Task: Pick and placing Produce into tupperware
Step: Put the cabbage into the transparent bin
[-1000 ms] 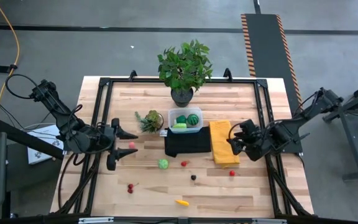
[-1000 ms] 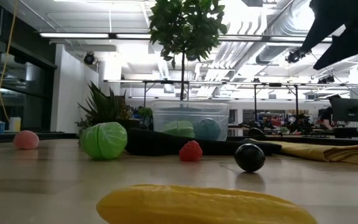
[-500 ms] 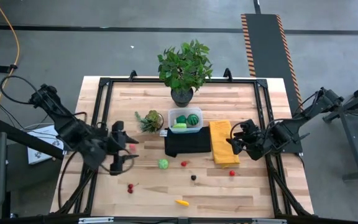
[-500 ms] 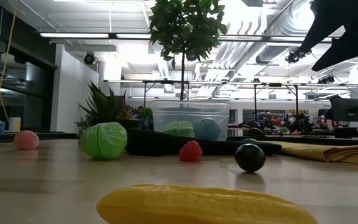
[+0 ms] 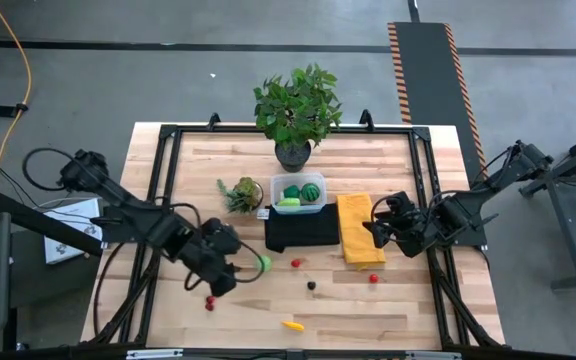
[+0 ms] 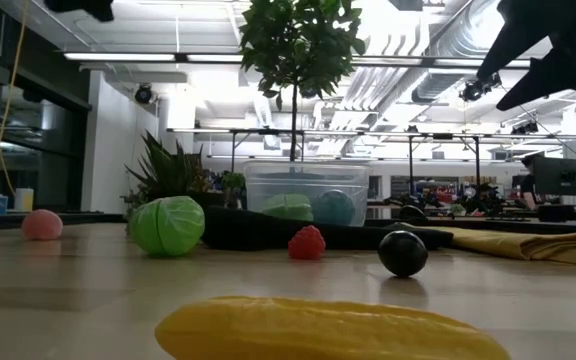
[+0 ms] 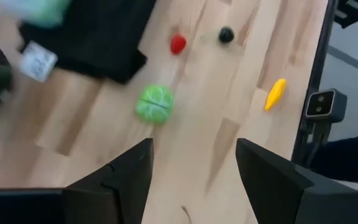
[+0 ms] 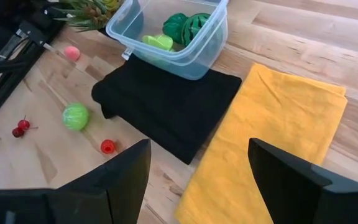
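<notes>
The clear tupperware [image 5: 298, 192] stands on a black cloth [image 5: 301, 228] and holds dark green and light green pieces [image 8: 178, 30]. Loose on the wood lie a light green cabbage ball [image 5: 263, 263], a red berry [image 5: 296, 263], a black ball [image 5: 311, 285], another red piece [image 5: 373, 278], cherries [image 5: 210, 300] and a yellow piece [image 5: 292, 325]. My left gripper [image 5: 238, 266] hovers open just left of the cabbage ball [image 7: 155, 104], with nothing between its fingers. My right gripper [image 5: 373, 233] waits open over the yellow cloth [image 8: 272, 137].
A small spiky plant in a pot [image 5: 243, 193] stands left of the tupperware, and a big leafy potted plant [image 5: 296, 105] behind it. A pink ball [image 8: 72, 53] lies near the spiky plant. A black frame [image 5: 168, 135] runs along the table's edges.
My left arm has swung from the table's left edge toward the right and the near edge and has turned, so that its gripper now hangs beside the green cabbage ball. No piece of produce has moved.
</notes>
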Robot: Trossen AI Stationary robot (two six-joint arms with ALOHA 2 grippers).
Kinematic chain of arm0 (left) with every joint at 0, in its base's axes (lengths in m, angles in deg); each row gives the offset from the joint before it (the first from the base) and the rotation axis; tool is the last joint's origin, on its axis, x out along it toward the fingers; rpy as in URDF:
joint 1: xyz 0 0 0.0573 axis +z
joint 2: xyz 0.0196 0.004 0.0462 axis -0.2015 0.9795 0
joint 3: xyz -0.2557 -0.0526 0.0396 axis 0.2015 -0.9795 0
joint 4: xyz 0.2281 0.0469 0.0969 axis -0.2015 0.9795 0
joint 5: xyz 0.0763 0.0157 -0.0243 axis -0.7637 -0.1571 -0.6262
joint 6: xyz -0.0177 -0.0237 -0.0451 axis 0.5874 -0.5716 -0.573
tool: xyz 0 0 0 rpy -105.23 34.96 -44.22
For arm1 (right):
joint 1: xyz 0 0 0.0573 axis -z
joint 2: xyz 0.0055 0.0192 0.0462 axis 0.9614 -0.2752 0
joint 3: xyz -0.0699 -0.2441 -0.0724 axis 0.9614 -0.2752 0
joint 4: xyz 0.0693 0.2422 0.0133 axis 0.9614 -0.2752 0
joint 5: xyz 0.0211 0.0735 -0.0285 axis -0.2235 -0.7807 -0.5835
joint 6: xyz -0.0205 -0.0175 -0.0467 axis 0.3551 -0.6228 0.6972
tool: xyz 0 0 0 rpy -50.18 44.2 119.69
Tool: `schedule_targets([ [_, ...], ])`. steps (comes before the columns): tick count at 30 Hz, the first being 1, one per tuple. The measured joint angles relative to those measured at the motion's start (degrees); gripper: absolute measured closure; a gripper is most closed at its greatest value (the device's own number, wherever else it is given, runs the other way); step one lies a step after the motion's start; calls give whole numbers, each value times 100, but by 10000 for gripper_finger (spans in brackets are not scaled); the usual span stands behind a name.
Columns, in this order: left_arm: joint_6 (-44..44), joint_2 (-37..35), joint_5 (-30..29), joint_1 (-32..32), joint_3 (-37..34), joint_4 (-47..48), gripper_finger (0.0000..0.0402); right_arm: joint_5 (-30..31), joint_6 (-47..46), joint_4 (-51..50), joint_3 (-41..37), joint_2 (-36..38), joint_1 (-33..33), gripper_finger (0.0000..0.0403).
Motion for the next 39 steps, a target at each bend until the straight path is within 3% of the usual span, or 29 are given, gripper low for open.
schedule_targets([
  [5,208,220,260,75,0,-252,192,-8,83,6,0,0,2,142],
  [13,1744,381,13,75,4,-520,186,-107,462,104,0,0,2,142],
  [21,2704,710,-65,123,-4,-605,138,-174,651,227,0,-3,1,142],
  [25,3211,886,186,111,0,-560,114,-175,715,366,0,-2,0,142],
  [39,2400,1415,194,193,-7,-456,93,-121,633,629,0,-4,2,142],
])
